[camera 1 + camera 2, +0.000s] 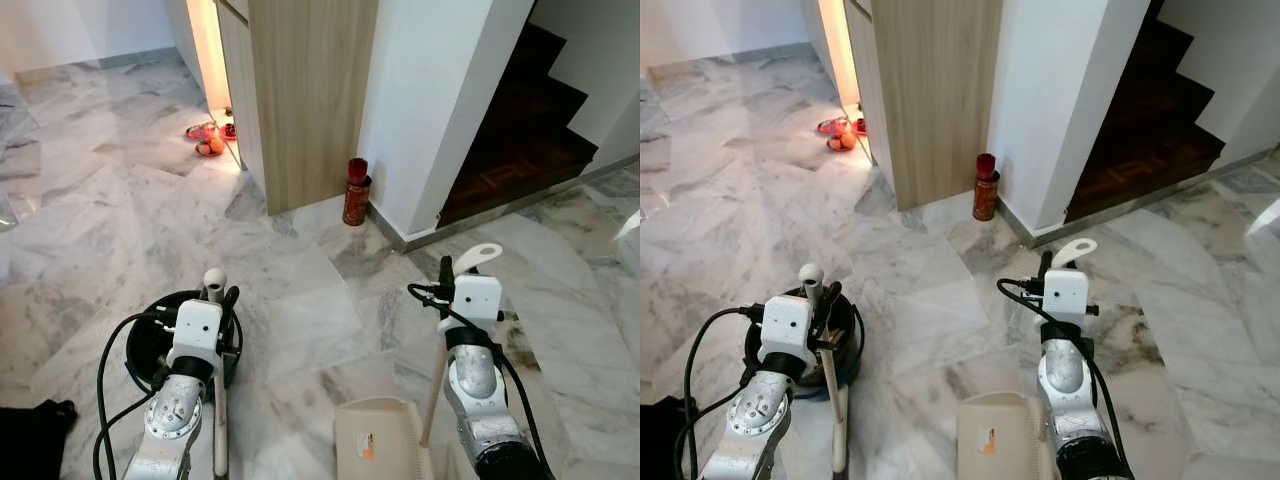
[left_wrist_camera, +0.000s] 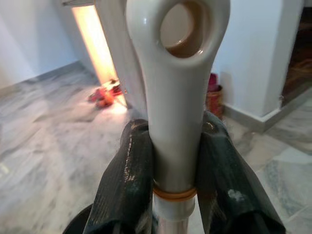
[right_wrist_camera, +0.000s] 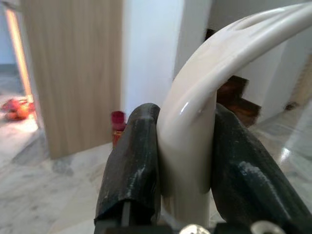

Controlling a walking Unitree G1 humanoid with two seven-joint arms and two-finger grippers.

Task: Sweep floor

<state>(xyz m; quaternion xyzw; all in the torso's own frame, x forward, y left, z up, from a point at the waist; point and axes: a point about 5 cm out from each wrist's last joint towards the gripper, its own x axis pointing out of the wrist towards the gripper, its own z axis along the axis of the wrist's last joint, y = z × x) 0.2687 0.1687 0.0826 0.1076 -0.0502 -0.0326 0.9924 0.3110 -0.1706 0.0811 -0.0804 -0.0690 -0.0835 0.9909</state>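
The broom (image 2: pixel 176 97) is clamped at its top by the left end effector (image 2: pixel 178 180), and the dustpan (image 1: pixel 380 438) handle is pinched by the right end effector (image 3: pixel 187 165). Both are held over the marble floor (image 1: pixel 100 220). The bucket (image 1: pixel 150 345) beside the broom could be knocked on a wide stroke. The bristles are cut off, and no dirt can be made out.

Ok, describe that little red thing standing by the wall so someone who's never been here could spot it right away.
Find the dark wooden staircase, then the white wall beside it, which meets a tall wood-panelled cabinet. At the foot of that corner, on the marble floor, stands the red container. It is upright and alone, apart from the reddish items lying farther off in the lit doorway.
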